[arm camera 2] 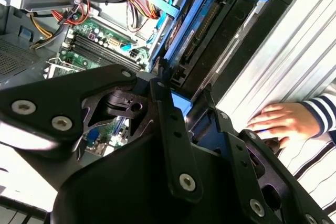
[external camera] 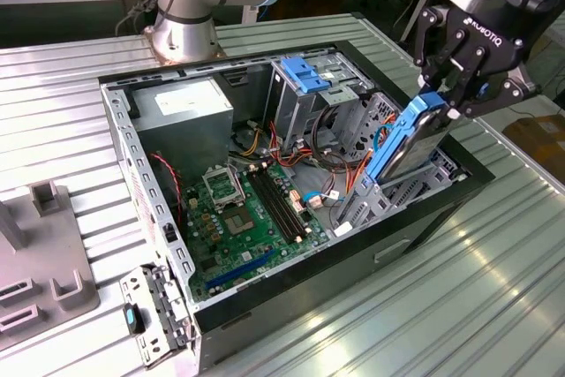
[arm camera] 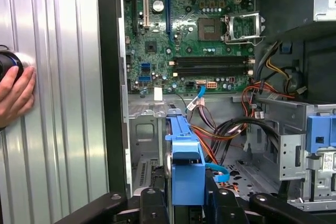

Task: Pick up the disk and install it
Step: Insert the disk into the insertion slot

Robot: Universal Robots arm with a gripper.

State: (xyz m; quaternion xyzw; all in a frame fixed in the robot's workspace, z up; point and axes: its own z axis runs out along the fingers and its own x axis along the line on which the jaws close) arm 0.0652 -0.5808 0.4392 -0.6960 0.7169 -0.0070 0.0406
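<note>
While the gripper (external camera: 441, 101) hangs over the open PC case (external camera: 353, 271), its jaws are clamped on the disk (external camera: 402, 143), at its upper end w/ the blue rails. Disk slants down from the jaws, lower end near the drive bay (external camera: 415, 187). Mobo (external camera: 247, 209) lies beyond. A person's hand (arm camera 2: 281, 121) rests on the table (external camera: 494, 306).

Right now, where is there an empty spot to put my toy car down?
The ribbed table is bare at the exterior view's lower right, beside the computer case. Inside the case is crowded with cables and the motherboard, and the gripper holds the disk over its edge.
</note>
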